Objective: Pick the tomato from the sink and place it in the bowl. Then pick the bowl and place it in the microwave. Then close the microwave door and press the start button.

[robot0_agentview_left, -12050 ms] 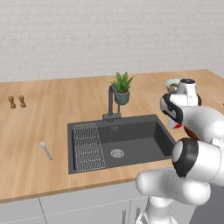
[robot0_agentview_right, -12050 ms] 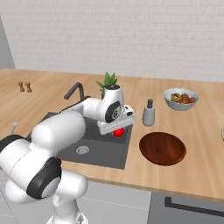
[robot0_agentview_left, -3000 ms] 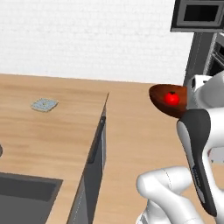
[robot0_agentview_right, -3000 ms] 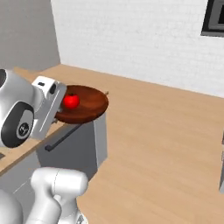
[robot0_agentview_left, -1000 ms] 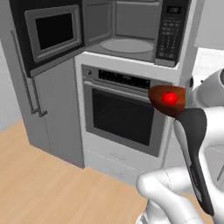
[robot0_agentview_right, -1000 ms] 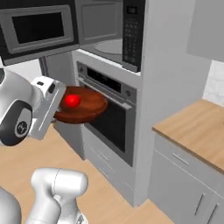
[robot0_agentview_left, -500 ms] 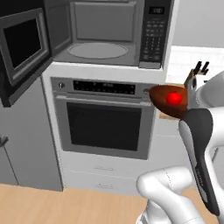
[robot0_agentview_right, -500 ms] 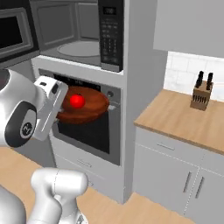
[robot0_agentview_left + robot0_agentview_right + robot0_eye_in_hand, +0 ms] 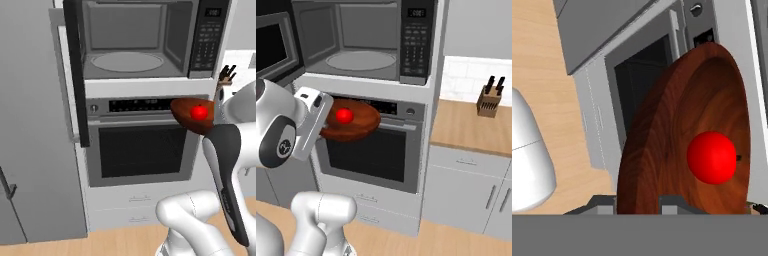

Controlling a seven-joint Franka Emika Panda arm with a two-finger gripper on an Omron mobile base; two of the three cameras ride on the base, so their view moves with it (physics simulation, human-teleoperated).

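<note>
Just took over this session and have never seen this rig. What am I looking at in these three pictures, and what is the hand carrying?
A white robot arm on a driving base faces a wall unit. Two pictures come from cameras on the base, behind the arm to its left and right; the third looks along the hand. The hand is shut on the rim of the bowl, with the tomato lying inside. Above is the microwave, its microwave door swung open and its turntable bare. Below it is a wall oven. A knife block stands on the counter.
</note>
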